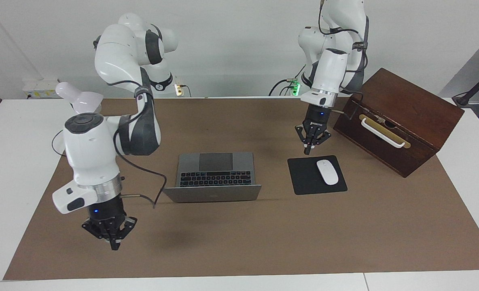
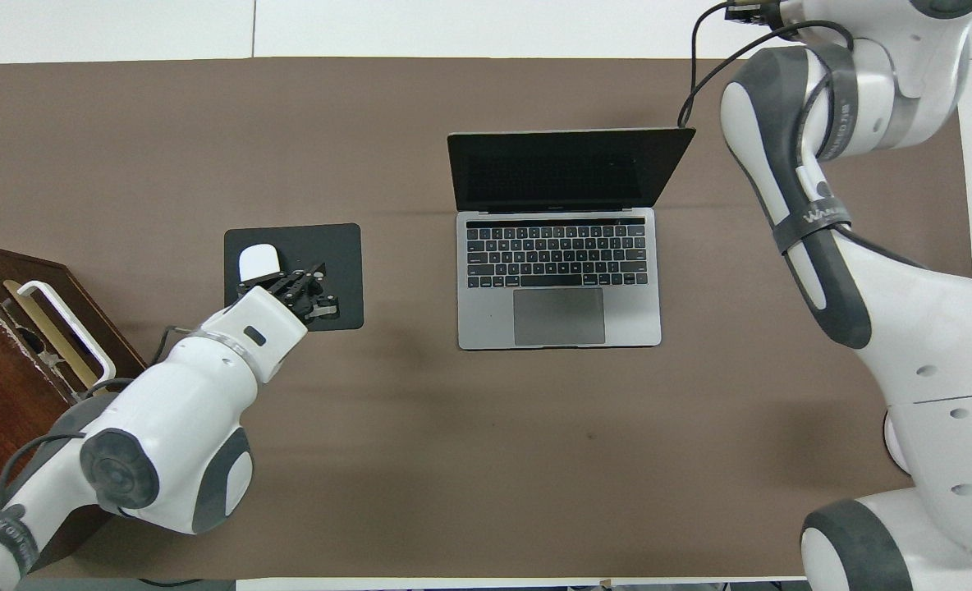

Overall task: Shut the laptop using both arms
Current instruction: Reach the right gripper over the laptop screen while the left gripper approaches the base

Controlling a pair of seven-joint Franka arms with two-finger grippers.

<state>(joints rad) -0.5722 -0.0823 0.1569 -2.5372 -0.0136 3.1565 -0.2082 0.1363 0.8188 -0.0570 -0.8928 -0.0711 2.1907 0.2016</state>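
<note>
While laptop [image 1: 215,176] sits open mid-mat, lid up, untouched, my right gripper [image 1: 114,241] hangs over bare mat, fingertips pressed together. My left gripper [image 1: 309,150], likewise pinched empty, hovers over mouse pad [image 1: 304,178] beside white mouse [image 1: 327,172]. Wooden box [image 1: 401,121] closed, contents hidden.

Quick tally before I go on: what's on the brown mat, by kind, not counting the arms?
Laptop, open: 1
Mouse pad, black: 1
Mouse, white, on the pad: 1
Wooden box with a white handle: 1
Lamp, white: 1
Total: 5
</note>
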